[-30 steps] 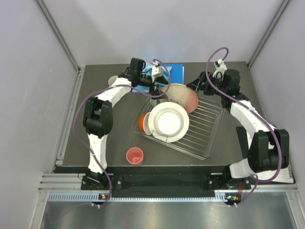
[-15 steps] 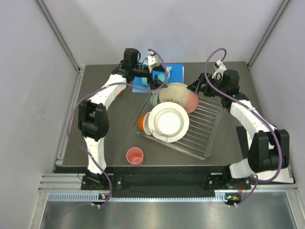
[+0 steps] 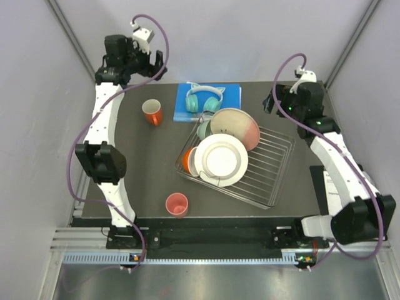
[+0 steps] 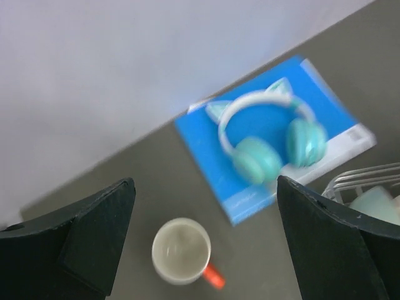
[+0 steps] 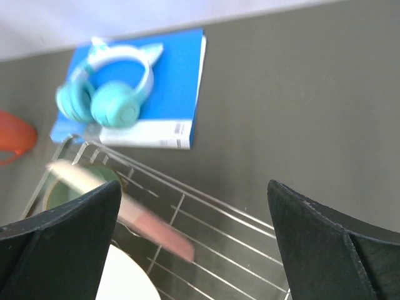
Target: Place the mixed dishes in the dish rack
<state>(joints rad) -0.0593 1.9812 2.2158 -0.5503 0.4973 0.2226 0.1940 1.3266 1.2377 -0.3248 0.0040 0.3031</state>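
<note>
The clear-rimmed wire dish rack [image 3: 275, 170] sits right of centre on the dark counter [image 3: 144, 164] and already carries most of the load. A large pink-and-cream plate [image 3: 237, 126] leans at its far left end, with a mint green bowl [image 3: 202, 130] tucked beside it. A stack of white plates [image 3: 220, 159] fills the left half, and an orange cup [image 3: 185, 159] shows at the rack's near-left edge, just beside the plates. The right half of the wires is bare.

Two pieces are not yet loaded. An orange-red mug with a white inside [image 3: 152, 112] stands on the counter to the left of the rack. A coral pink cup [image 3: 177, 204] stands upright near the front edge, apart from the rack. By that count the job looks well past halfway, with these two cups left.

The blue book [image 3: 228, 95] and the teal cat-ear headphones [image 3: 205, 99] on it lie behind the rack and are no part of the load.

The left gripper [image 4: 205, 185] hangs high over the far-left corner, jaws spread wide and empty, above the mug. The right gripper [image 5: 194, 186] hovers by the rack's far right corner, equally wide and empty.
</note>
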